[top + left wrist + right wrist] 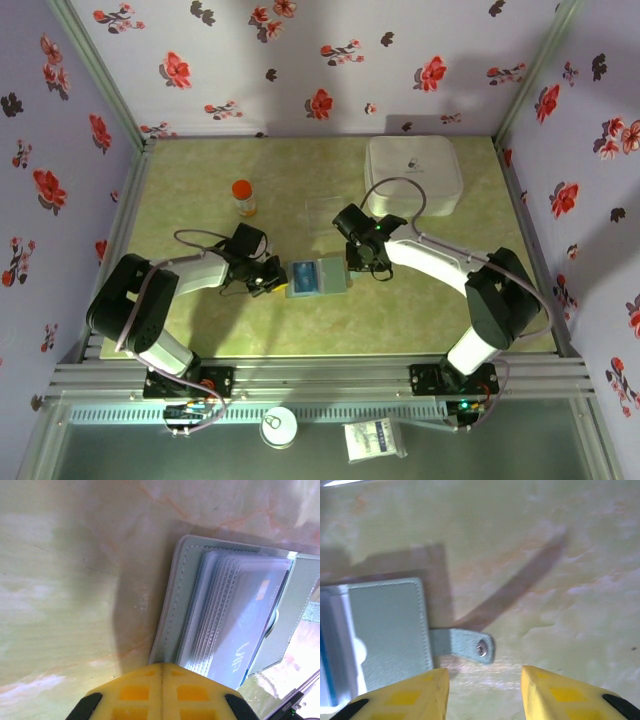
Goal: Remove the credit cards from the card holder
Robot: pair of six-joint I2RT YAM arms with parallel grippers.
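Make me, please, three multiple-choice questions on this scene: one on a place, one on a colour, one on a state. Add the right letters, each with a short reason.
1. Where on the table does the white case stand?
A. at the far right
B. at the near left corner
C. at the near edge, in the middle

2. What colour is the credit card that shows in the open card holder?
A. red
B. blue
C. black

3. What is the state of the left gripper?
A. open wide
B. shut
C. lifting a card into the air

Right letters:
1. A, the top view shows the case by the far right corner.
2. B, the left wrist view shows it blue with pale lettering.
3. B, its two yellow fingers meet with no gap, at the holder's edge.
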